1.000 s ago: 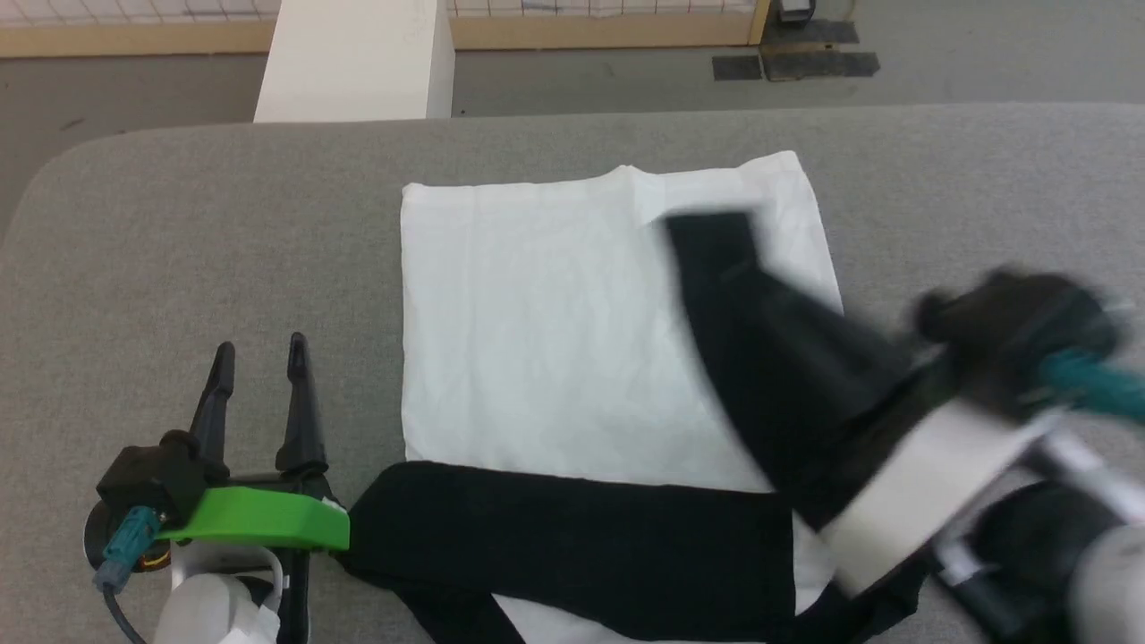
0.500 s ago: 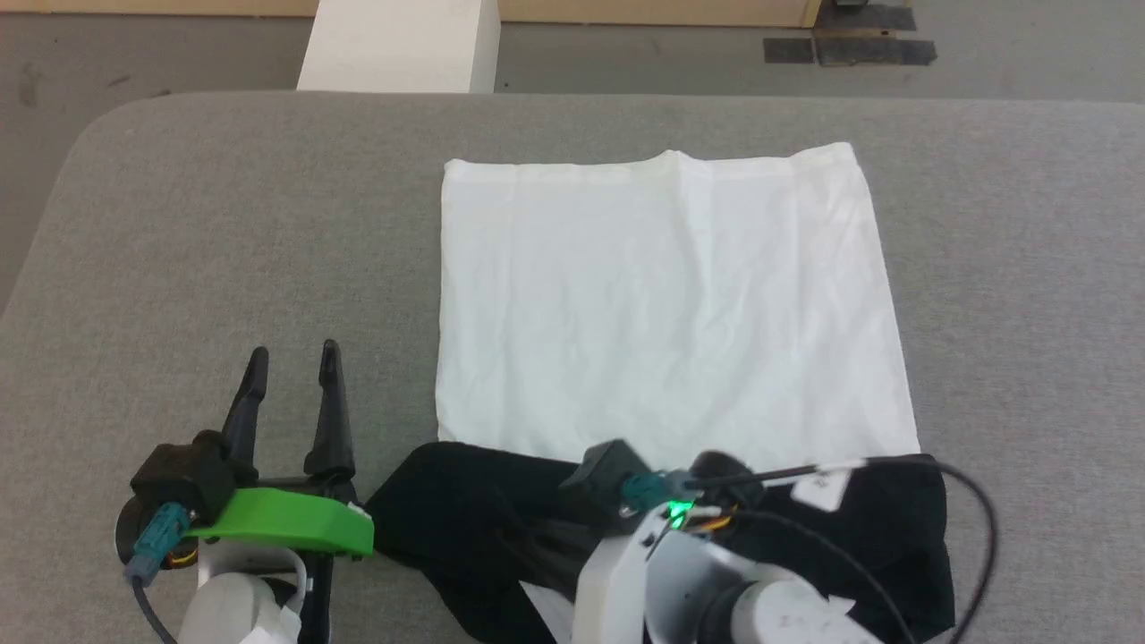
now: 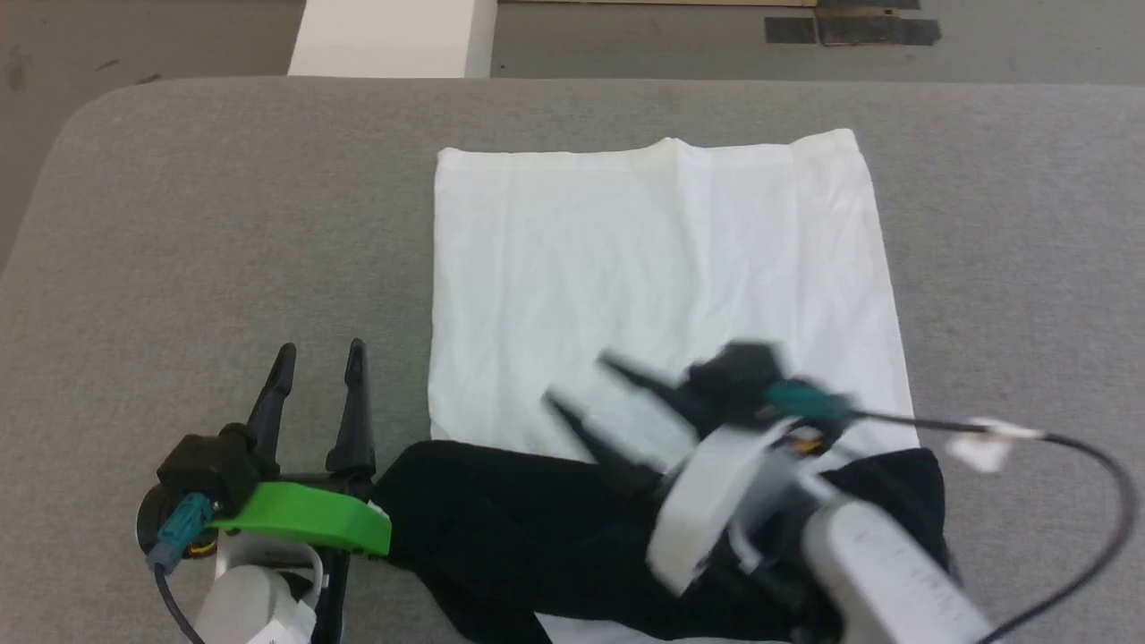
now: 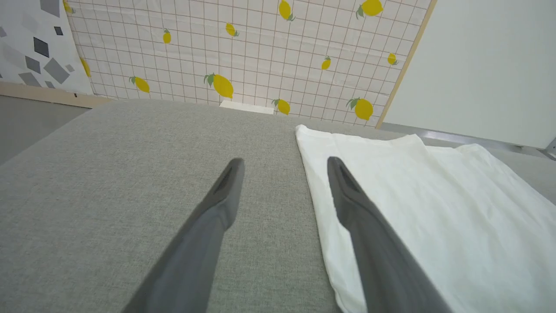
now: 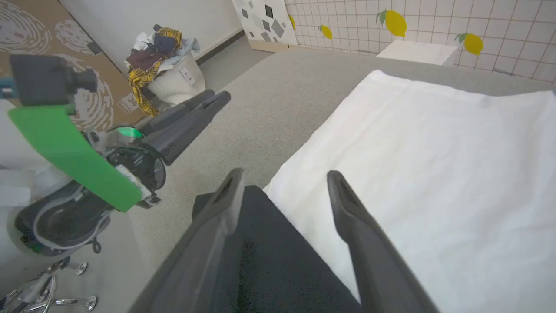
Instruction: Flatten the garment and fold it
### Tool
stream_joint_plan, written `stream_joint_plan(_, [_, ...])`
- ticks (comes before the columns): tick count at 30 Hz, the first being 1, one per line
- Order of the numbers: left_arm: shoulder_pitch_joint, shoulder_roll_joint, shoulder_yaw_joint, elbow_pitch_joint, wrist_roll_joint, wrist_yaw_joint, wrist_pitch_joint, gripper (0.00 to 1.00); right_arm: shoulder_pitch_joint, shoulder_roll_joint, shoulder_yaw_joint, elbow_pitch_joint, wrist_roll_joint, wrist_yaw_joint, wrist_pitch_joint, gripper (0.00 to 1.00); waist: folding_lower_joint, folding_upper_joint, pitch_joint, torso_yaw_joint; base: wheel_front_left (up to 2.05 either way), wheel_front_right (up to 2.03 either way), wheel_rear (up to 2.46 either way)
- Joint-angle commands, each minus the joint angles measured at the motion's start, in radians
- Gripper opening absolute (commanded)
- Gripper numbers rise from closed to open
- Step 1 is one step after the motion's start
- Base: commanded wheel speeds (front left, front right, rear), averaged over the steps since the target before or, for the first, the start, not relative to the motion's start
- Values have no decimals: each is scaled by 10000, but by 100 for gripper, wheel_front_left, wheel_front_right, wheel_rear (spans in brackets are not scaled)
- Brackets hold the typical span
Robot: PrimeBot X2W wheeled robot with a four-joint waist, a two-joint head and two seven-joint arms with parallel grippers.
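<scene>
The garment (image 3: 662,268) lies flat on the grey table, its white body a neat rectangle. Its black sleeves (image 3: 519,528) are folded across the near edge. My right gripper (image 3: 577,380) hovers open just above the line where black meets white, fingers pointing left and away, nothing between them. From the right wrist, that gripper (image 5: 284,172) stands over the black sleeve (image 5: 265,261) and white cloth (image 5: 425,174). My left gripper (image 3: 320,349) hovers open above the table left of the garment; in its wrist view the left gripper (image 4: 284,161) sits beside the white edge (image 4: 434,208).
The grey padded table (image 3: 179,224) has a rounded far-left corner. A white block (image 3: 394,36) stands on the floor beyond its far edge. A laundry basket (image 5: 169,69) full of clothes sits off to the left. A lemon-print screen (image 4: 243,43) is behind the table.
My right gripper carried a black sleeve from the right across to the near edge, then opened and let it go. The head camera tilted a little. The left arm moved slightly.
</scene>
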State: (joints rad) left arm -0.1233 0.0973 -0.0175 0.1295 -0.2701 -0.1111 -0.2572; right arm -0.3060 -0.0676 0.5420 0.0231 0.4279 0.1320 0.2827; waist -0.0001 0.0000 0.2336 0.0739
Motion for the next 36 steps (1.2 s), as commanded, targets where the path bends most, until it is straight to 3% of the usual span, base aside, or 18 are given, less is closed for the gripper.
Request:
stream_joint_plan(1, [-280, 153, -44, 15, 29, -57, -30, 100, 37, 37, -478, -291, -178, -13, -391, 100, 1, 0, 70, -253, 0, 0, 0])
stream_joint_plan(10, [-1875, 1126, -496, -133, -128, -152, 1158, 100, 554, -147, -3787, -1500, -1819, -13, -2214, 100, 1, 0, 920, -1021, 0, 0, 0])
stream_joint_plan(16, [-4203, 1962, -741, 296, -1163, -187, 3296, 100, 647, -284, -4928, -1526, -2123, -13, -2523, 100, 1, 0, 1835, -1454, 0, 0, 0])
stream_joint_plan(21, [-6109, 2669, -817, 1184, -2089, -173, 5844, 100, 550, -233, -5250, -1704, -2042, -13, -2575, 100, 1, 0, 2553, -1911, 0, 0, 0])
stream_joint_plan(30, [-8053, 3345, -475, 2175, -2676, 1188, 9906, 100, 465, -73, -4718, -1899, -1881, -13, -2655, 100, 1, 0, 3341, -2642, 0, 0, 0])
stream_joint_plan(36, [-8264, 3807, -565, 1907, -2385, 1907, 11232, 100, 380, -15, -4551, -2035, -1851, -13, -2740, 100, 1, 0, 3736, -2899, 0, 0, 0])
